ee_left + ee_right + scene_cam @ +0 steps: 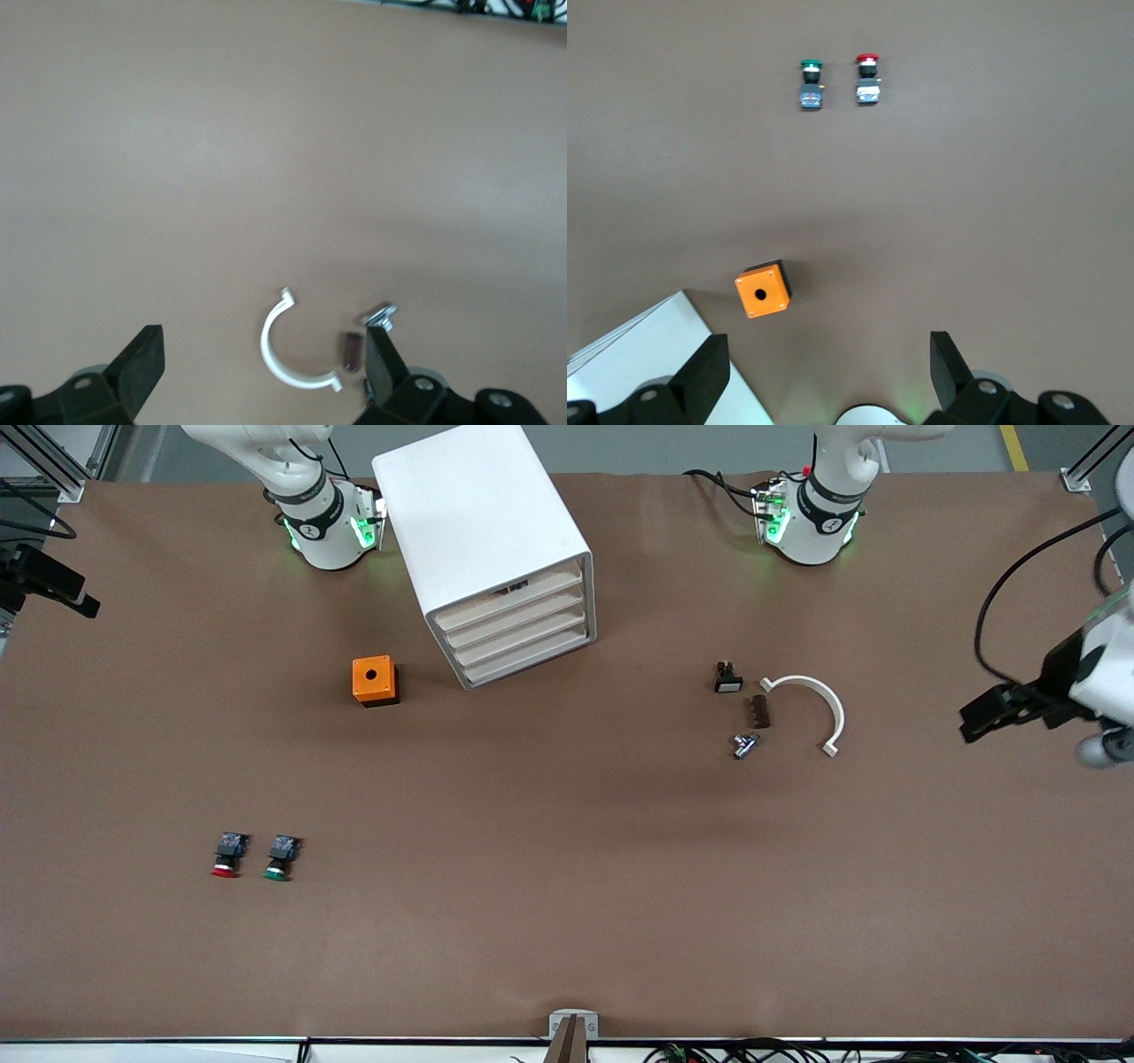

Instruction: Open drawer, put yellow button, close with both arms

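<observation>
The white cabinet (483,522) stands near the right arm's base, and a corner of it shows in the right wrist view (647,354). Its top drawer (496,602) sits level with the three lower ones. The yellow button is not in view. My left gripper (979,722) hangs open and empty over the left arm's end of the table, and its wrist view (262,363) shows it above a white half-ring (288,350). My right gripper (826,372) is open and empty, high above its own base, at the left edge of the front view.
An orange box (375,680) stands beside the cabinet. A red-capped button (226,855) and a green-capped one (281,857) lie nearer the front camera. A black part (727,677), a brown piece (760,711), a metal bolt (744,745) and the half-ring (811,708) lie together.
</observation>
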### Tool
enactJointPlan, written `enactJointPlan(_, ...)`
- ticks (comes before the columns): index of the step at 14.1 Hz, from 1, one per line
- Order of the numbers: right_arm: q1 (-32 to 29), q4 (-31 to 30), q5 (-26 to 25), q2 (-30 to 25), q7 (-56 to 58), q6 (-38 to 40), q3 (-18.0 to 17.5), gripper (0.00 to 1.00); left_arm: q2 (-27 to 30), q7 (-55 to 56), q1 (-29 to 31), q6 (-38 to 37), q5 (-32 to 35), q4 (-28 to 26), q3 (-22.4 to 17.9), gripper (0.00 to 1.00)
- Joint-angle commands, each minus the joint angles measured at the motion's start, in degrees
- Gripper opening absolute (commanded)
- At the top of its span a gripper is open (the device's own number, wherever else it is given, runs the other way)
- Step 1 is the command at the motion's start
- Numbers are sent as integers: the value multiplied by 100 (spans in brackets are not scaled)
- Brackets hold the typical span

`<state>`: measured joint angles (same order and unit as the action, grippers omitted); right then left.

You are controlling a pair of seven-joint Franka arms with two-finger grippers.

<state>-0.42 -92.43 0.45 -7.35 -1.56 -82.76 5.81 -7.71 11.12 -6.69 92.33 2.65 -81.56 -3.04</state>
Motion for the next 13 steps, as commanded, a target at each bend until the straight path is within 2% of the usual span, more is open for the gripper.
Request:
enactJointPlan(1,173,-188,-282,-188,-20,-126,-10,100,980,-259,273,75,-72,-1123,233,100)
enactJointPlan(3,173,-188,-282,-188,-20,-126,-10,100,1218,-259,230,-21,-72,-1318,269,100)
enactJointPlan(8,138,-197,-282,-188,-20,-118,17,100,1465,-417,151,-372,-71,-1363,436,100)
enactJointPlan(13,130,-197,-212,-188,-29,-109,26,100,1439,-575,186,-557,-186,-1319,533,100)
